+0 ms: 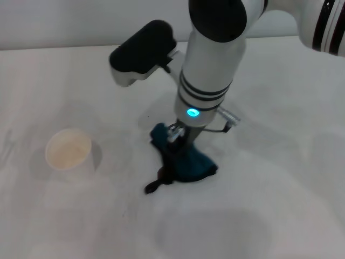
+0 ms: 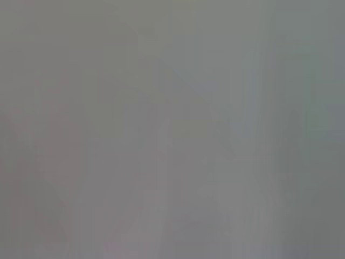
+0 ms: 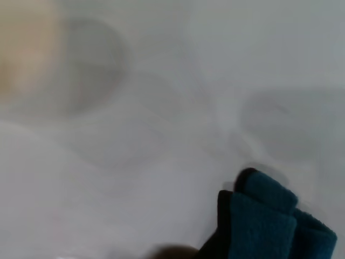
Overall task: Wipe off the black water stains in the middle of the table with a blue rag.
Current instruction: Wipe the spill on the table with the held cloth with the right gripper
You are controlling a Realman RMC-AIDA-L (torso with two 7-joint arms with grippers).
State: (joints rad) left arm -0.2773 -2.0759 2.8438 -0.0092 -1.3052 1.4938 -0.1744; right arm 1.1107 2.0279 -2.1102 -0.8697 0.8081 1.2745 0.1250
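Observation:
The blue rag [image 1: 186, 162] lies crumpled on the white table [image 1: 280, 205] near the middle, with its black loop tab [image 1: 153, 186] trailing toward the front. My right gripper [image 1: 180, 136] reaches straight down from the right arm, is shut on the rag's far end and holds it against the tabletop. The rag's teal folds and black edging also show in the right wrist view [image 3: 269, 221]. The black water stain shows at the rag's left edge, by the loop tab; the rag and gripper may be covering part of it. My left gripper is out of view, and the left wrist view shows only a blank grey surface.
A white paper cup [image 1: 68, 149] stands on the table to the left of the rag, and it appears blurred in the right wrist view [image 3: 21, 48]. The black wrist camera housing [image 1: 143, 51] juts out from the right arm above the table.

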